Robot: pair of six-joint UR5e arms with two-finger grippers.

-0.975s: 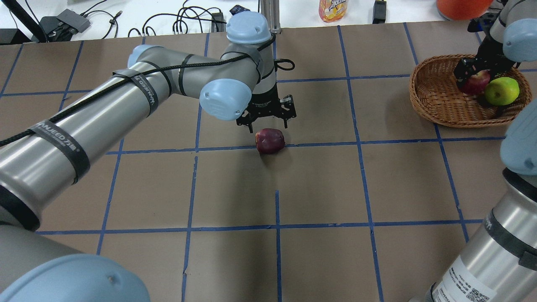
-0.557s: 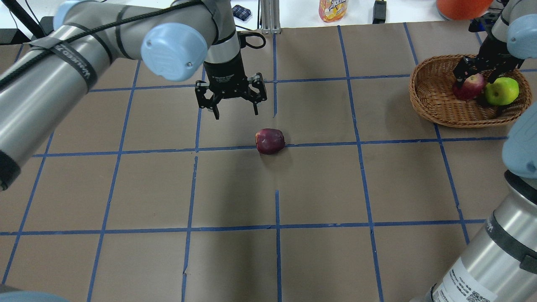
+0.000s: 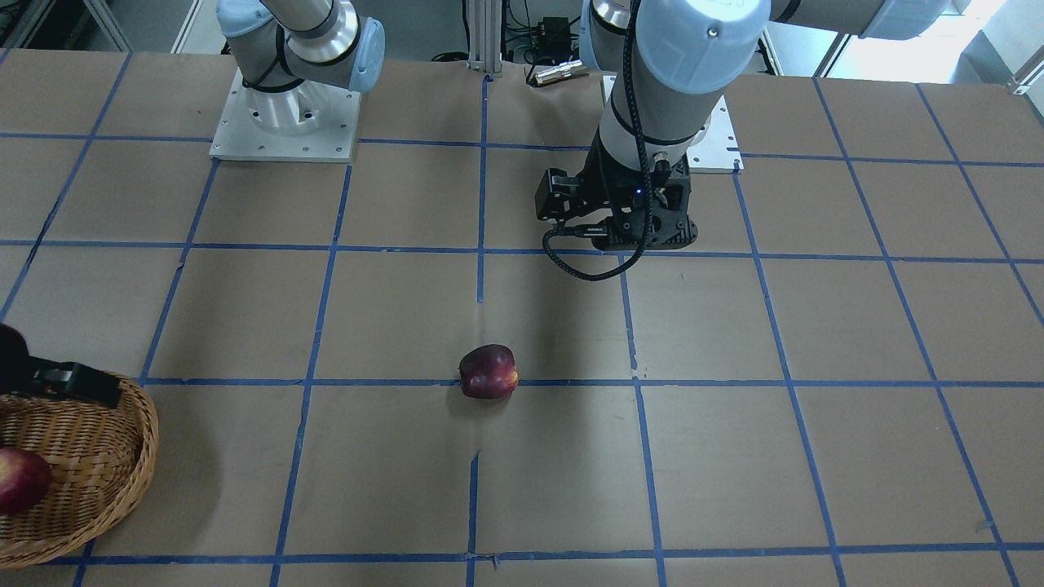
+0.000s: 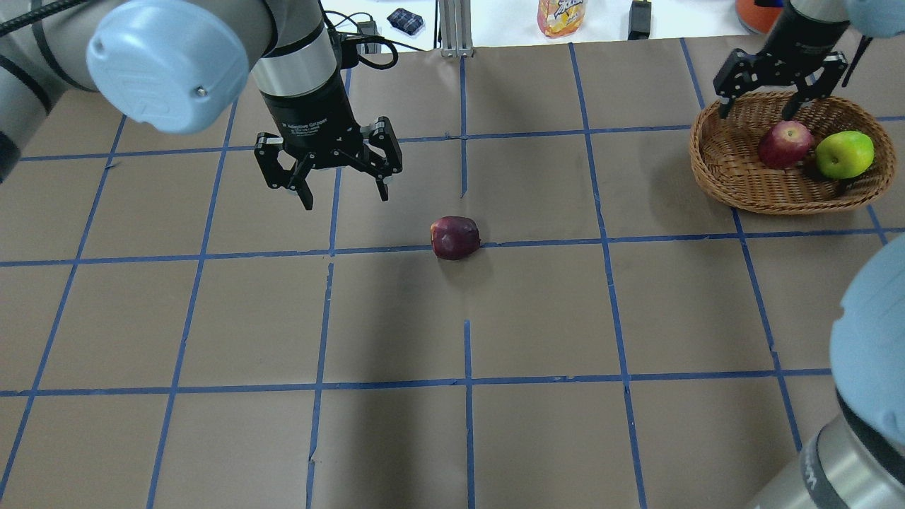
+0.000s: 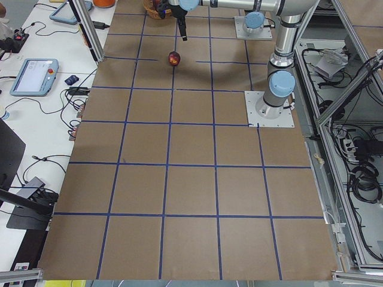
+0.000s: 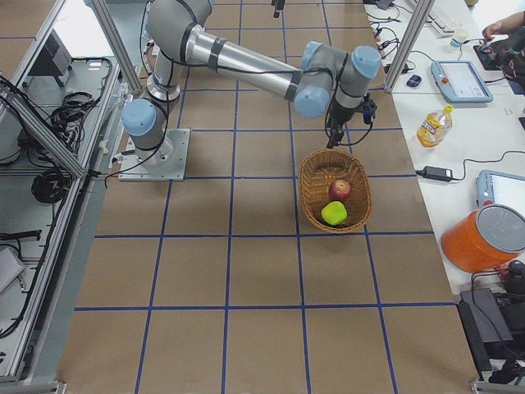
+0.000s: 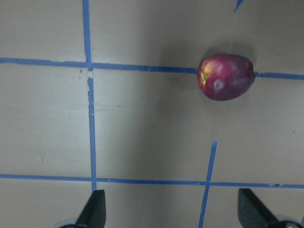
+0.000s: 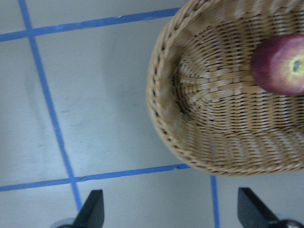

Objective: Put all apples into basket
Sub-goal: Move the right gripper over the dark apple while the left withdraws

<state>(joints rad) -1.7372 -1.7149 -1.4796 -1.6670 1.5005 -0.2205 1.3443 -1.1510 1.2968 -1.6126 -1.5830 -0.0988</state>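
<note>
Over on the left of the table (image 4: 537, 318), the left gripper (image 4: 346, 200) hangs with its fingers spread wide and nothing between them, a little back from the dark apple (image 4: 454, 237). That apple sits alone mid-table on a blue tape line (image 4: 283, 252), well apart from everything else. Moving right, the basket (image 4: 701, 152) holds the red apple (image 4: 783, 143) and the green apple (image 4: 843, 154) side by side. Above its far rim the right gripper (image 4: 755, 113) hovers, fingers spread and empty. Two in, one to go, by my reckoning, and it looks like the right arm's job.
</note>
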